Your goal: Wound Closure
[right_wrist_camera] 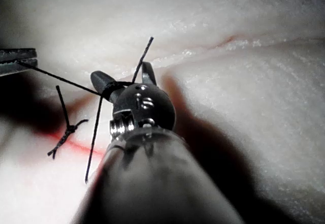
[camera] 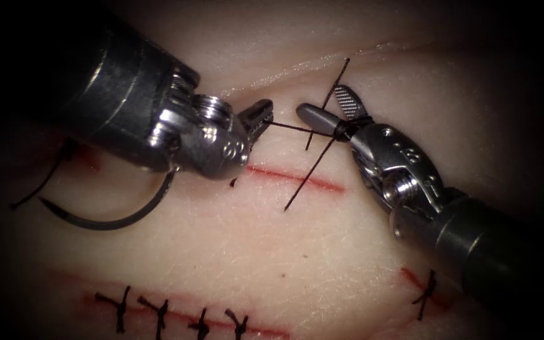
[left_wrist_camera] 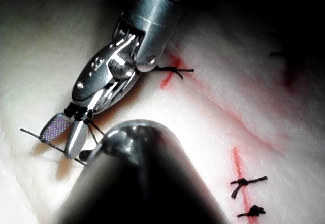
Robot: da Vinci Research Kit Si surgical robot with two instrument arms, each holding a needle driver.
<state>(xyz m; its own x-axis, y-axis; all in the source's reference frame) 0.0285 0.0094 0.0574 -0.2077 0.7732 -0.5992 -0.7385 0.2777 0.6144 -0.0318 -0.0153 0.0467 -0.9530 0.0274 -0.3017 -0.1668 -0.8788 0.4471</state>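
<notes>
Endoscope view: curved needle (camera: pixel 105 220) hanging from the left tool, left of the cut (camera: pixel 294 178), partly under the left tool's wrist, gripped by neither tool and not visibly in the tissue. Thread (camera: pixel 291 128) stretched taut between the two tools just above the cut. Left tool (camera: pixel 258 118) with jaws closed on the thread's end. Right tool (camera: pixel 335 110) with jaws spread wide, thread wound in loops around the base of the jaws, two loose strands crossing there, one slanting down to the cut. Red marking along the cut line. Row of finished stitches (camera: pixel 158 313) on a second cut lower down, one more stitch (camera: pixel 425 294) near the right tool's shaft. Left wrist view: right tool (left_wrist_camera: pixel 66 132) open, thread wrapped behind the jaws. Right wrist view: same wrap of thread (right_wrist_camera: pixel 109 88), taut strand running off to the left tool (right_wrist_camera: pixel 20 61).
</notes>
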